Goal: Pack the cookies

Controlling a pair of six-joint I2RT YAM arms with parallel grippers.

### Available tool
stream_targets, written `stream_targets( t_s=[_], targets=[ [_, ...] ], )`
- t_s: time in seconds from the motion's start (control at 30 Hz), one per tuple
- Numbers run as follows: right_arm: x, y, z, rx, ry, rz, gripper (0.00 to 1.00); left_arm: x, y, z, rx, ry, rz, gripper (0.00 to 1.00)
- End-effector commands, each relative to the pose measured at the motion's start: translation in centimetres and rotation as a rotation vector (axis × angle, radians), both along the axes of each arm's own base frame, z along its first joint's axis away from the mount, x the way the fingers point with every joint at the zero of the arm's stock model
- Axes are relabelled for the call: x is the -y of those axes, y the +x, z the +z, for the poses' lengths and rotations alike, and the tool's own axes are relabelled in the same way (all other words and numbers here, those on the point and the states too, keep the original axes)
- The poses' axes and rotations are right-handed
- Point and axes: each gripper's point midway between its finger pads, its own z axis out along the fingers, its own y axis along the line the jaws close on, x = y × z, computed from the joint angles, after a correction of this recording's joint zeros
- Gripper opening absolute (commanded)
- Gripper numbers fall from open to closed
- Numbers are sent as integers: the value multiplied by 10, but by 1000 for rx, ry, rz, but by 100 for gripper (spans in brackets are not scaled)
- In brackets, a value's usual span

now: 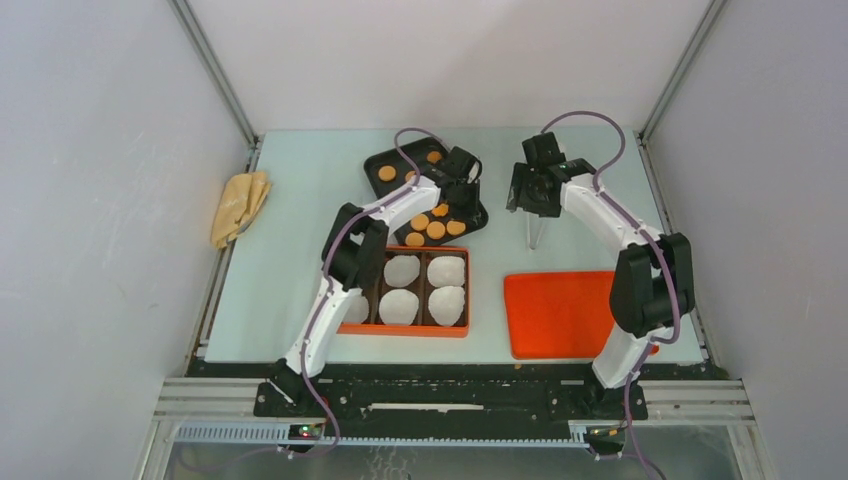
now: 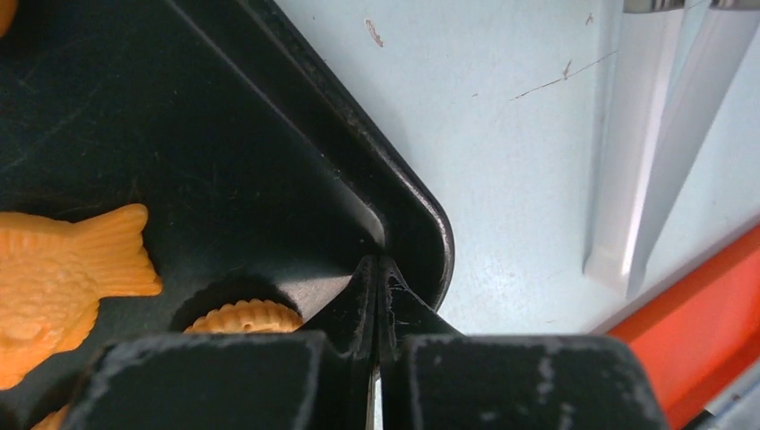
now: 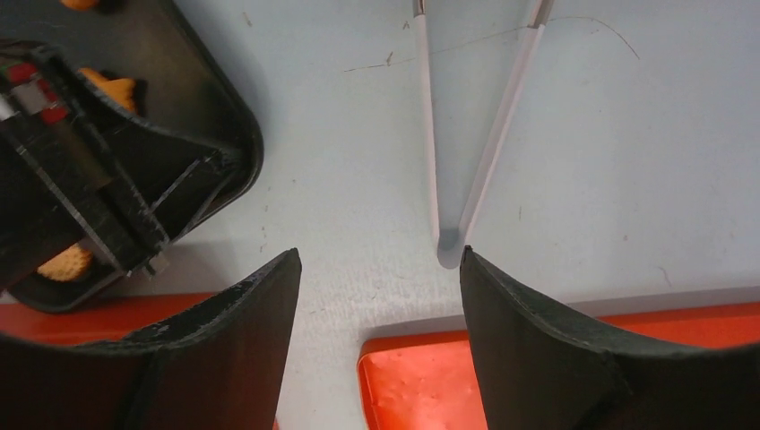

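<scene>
Left pincer (image 2: 376, 269) pressed together at one black tray (image 2: 224, 134) — right pincer (image 3: 381, 260) spread above one tongs (image 3: 491, 152).

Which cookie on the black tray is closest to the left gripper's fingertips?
The round ridged cookie right beside the left gripper; the orange fish-shaped cookie lies farther out.

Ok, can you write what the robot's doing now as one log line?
left gripper: shut, at black tray corner | right gripper: open, above tongs | cookies: on black tray | orange box: no cookies visible
</scene>
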Motion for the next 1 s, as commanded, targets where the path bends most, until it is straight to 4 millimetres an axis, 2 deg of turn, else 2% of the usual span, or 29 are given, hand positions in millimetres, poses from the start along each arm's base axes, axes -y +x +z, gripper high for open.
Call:
stream_targets(
  t_s=[0.0, 0.1, 0.23, 0.33, 0.47, 0.53, 0.6, 0.7, 0.77, 0.83, 0.9, 0.97],
  targets=[
    [3, -3, 38, 86, 39, -1, 74, 25, -22, -5, -122, -119, -76, 0],
    [8, -4, 42, 92, 48, -14, 75, 52, -31, 6, -128, -209, -153, 0],
    [12, -5, 39, 84, 49, -23, 75, 99, -36, 43, -135, -434, -256, 5],
    [14, -8, 37, 77, 59, -28, 76, 126, -38, 66, -144, -594, -318, 8],
    [22, -11, 35, 74, 49, -51, 76, 131, -44, 76, -142, -630, -342, 7],
    [26, -12, 31, 67, 41, -67, 77, 124, -43, 85, -86, -605, -346, 4],
    [30, -12, 25, 52, 28, -89, 78, 112, -38, 102, -9, -575, -328, 3],
    [34, -10, 10, 11, 22, -109, 79, 83, -32, 144, 105, -547, -289, 6],
    [38, -11, -2, -25, 3, -121, 80, 53, -25, 173, 180, -520, -225, 11],
    [42, -12, -9, -51, -16, -125, 80, 16, -21, 190, 228, -468, -134, 13],
    [43, -16, -12, -72, -25, -119, 80, -25, -30, 193, 249, -390, -45, 12],
    [40, -20, -14, -80, -25, -106, 80, -50, -52, 185, 249, -304, -22, 8]
  ],
)
